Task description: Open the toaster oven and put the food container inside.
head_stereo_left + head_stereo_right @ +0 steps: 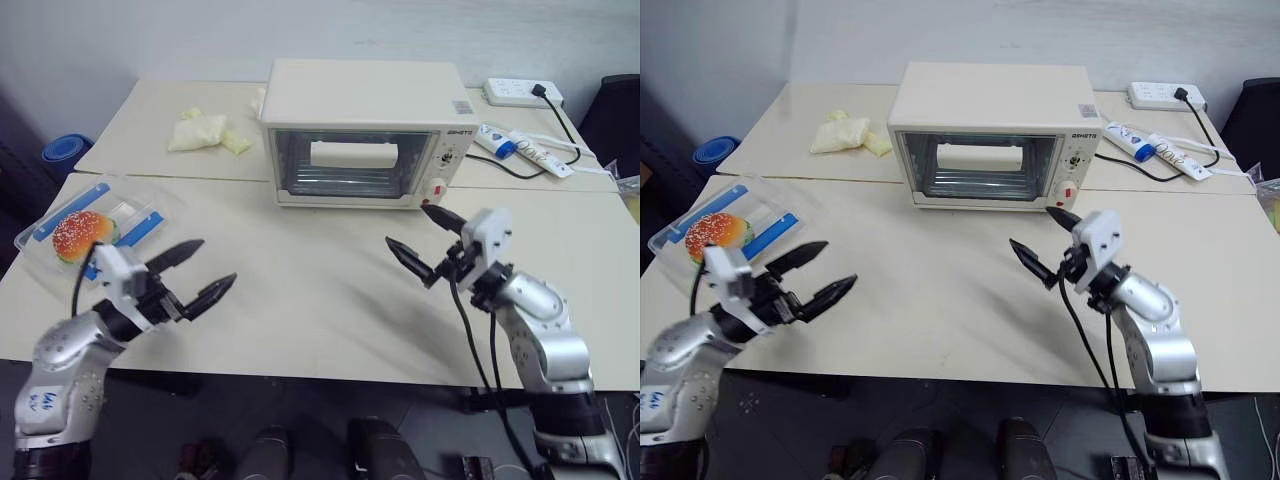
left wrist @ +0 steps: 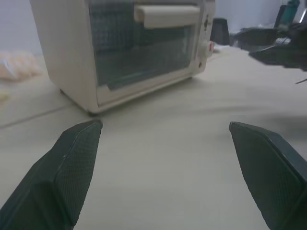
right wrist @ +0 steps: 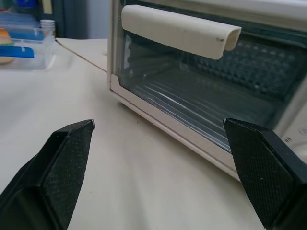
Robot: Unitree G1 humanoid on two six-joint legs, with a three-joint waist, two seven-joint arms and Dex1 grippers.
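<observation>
The toaster oven (image 1: 362, 133) sits shut at the table's (image 1: 320, 300) back, beyond both empty, wide-open grippers; the food container (image 1: 95, 225) lies just behind the left gripper (image 1: 197, 272), well apart from the right gripper (image 1: 418, 240)

Even, soft indoor light; wrist views slightly blurred.

Toaster oven (image 1: 992, 135) on table (image 1: 940, 300), door shut, white handle across glass. Food container (image 1: 725, 232) well left of oven and nearer me, burger visible inside. My left gripper (image 1: 823, 272) just beside container, on its oven side, fingers spread wide, holding nothing. My right gripper (image 1: 1045, 243) just in front of oven's knob side, fingers wide apart, empty. Pale yellow bags (image 1: 848, 135) left of oven. Power strip (image 1: 1165, 97) right of oven, behind it.
</observation>
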